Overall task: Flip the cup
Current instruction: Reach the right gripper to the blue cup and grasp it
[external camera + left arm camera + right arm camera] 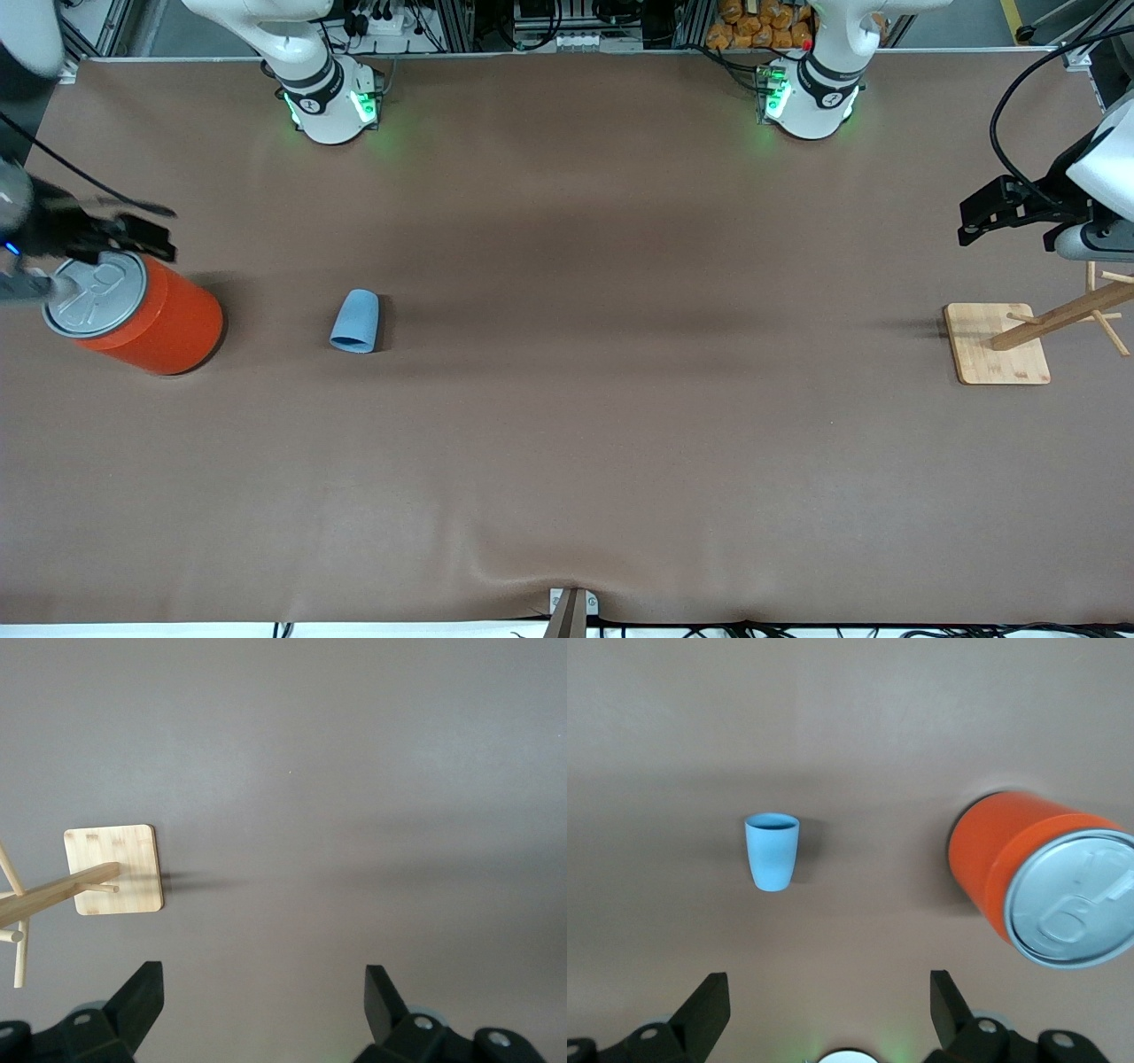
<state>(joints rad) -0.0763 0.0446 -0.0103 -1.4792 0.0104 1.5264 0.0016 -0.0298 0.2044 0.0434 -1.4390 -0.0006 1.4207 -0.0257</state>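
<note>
Both claws (pixel 261 997) (pixel 828 997) hover spread wide

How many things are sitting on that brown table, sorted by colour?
Light blue: 1, the cup
Orange-red: 1, the can with a grey lid
Pale wood: 1, the peg stand
Total: 3

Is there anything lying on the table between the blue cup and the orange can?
Nothing: in the front and right wrist views, only bare brown table separates the cup from the orange can.
</note>
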